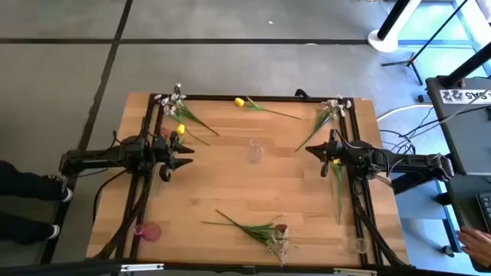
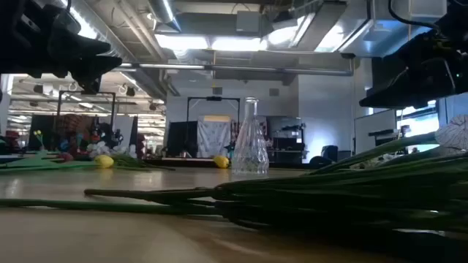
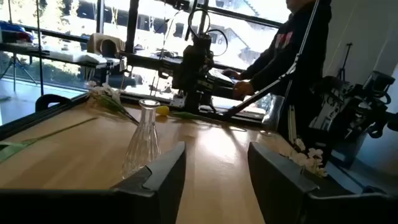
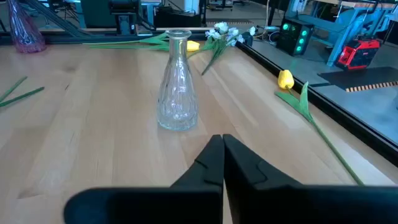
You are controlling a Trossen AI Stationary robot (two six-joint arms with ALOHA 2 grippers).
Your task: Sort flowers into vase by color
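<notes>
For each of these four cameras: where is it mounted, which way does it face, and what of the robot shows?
High: above the table, looking straight down; both arms show, left tool, right tool.
Low: at tabletop height, looking level across green stems into the room; dark arm parts hang at the top corners.
Left wrist: looks past its open fingers across the table to the other arm and a person.
Right wrist: looks past its shut tool towards a yellow tulip.
Shared: the clear vase shows in all four.
</notes>
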